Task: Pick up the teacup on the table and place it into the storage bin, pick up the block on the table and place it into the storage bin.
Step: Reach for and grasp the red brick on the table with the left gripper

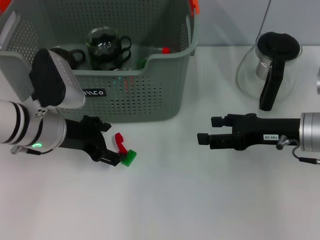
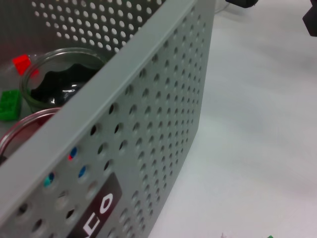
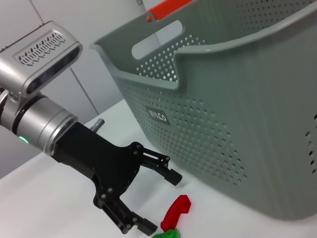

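Storage bin: we see the grey-green perforated basket at the far left of the bench, with an orange-red clip at its rim.
Label: a small black plate with white lettering on the bin's near wall; we cannot read the word with confidence.
Teacups: we see dark glass cups inside the bin.
Block: a red piece joined to a green one lies on the bench just in front of the bin.
Left gripper: we see it low over the bench, its arm reaching in from the left edge, fingers spread apart beside the block, gripping nothing.
Right gripper: it hovers right of the bin, pointing left, empty; a white tag sits on it, too small to read.
Glass pot: it stands near the far right corner.
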Motion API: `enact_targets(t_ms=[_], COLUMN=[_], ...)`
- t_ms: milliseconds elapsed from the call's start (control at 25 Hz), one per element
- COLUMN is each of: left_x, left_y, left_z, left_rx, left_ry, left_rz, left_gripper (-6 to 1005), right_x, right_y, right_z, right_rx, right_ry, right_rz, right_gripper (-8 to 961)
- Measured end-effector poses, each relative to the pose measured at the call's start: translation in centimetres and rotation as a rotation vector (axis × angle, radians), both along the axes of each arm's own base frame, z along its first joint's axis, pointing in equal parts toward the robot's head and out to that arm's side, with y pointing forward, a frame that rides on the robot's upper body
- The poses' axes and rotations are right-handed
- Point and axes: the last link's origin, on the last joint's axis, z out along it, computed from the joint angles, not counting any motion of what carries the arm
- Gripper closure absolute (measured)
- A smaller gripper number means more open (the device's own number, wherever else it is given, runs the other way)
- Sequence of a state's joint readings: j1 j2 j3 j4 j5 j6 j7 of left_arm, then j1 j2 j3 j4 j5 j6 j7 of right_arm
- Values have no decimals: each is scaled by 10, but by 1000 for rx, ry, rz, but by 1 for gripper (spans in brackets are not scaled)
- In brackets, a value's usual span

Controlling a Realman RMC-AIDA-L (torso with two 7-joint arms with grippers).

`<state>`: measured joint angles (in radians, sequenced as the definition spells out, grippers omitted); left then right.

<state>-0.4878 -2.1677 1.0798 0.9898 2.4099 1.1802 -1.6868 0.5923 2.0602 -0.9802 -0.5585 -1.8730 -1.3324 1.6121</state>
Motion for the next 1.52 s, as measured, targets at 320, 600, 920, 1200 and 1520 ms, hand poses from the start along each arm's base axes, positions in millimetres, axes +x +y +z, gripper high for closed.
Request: enact_targets(t_ms=[320,600,920,1200,1520], left_x=[-1,-2,-3,-5,-4], left_y=[1,1,1,0,-1], left_z=[-1,-2,-1,-2,-4], left_rx=[8,12,19,24,22], left_ry=[4,9,8,9,2], left_rz=[-1,-7,-3,1,2], left_gripper=[51,52,52,52,52], right_x=[0,0,0,-1,-1], right_y=[0,0,0,1,1], right_z=[0,0,0,0,0], right_rx=[0,0,0,0,0], right_ry=[0,0,0,0,0], right_rz=[0,-2,-1,1,1], right_gripper=[68,70,69,70,71])
